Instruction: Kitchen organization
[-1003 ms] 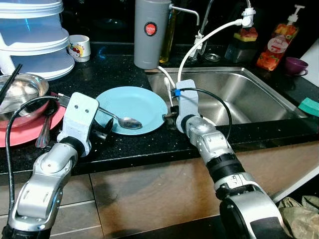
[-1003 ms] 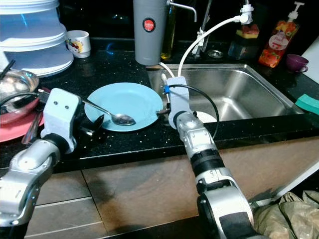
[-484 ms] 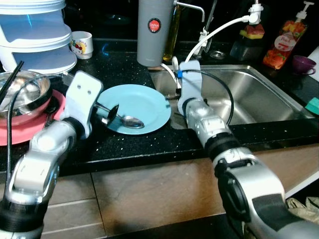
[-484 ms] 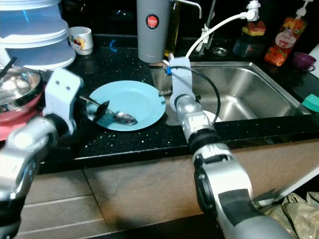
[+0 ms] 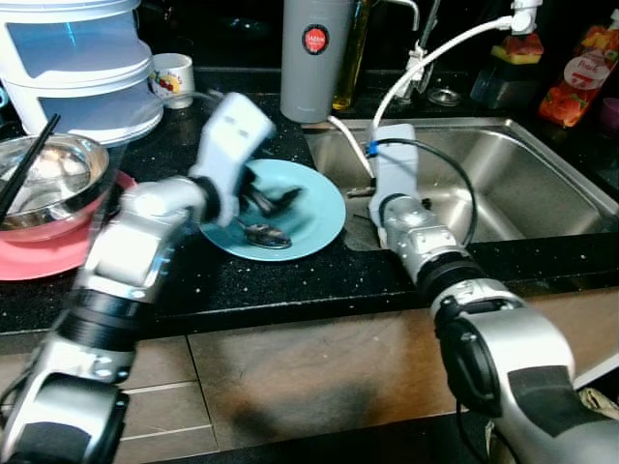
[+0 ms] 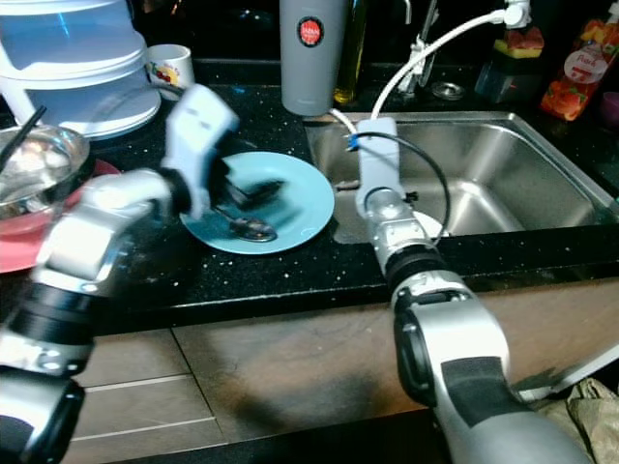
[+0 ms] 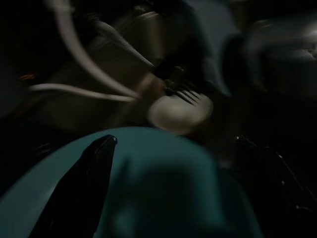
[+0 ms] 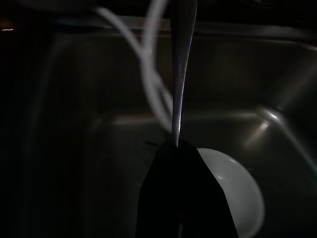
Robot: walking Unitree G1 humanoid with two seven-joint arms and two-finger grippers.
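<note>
on black counter (image 5: 319,280), teal plate (image 5: 314,217), steel sink (image 5: 503,184)

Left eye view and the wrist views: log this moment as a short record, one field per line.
setting: black kitchen counter beside a steel sink
left gripper: over the blue plate, blurred
spoon: lying on the blue plate
right gripper: at the sink's edge, shut on a metal utensil handle
in the sink: white dish
counter left: metal bowl on a red plate, stacked containers, mug
behind plate: grey canister
</note>
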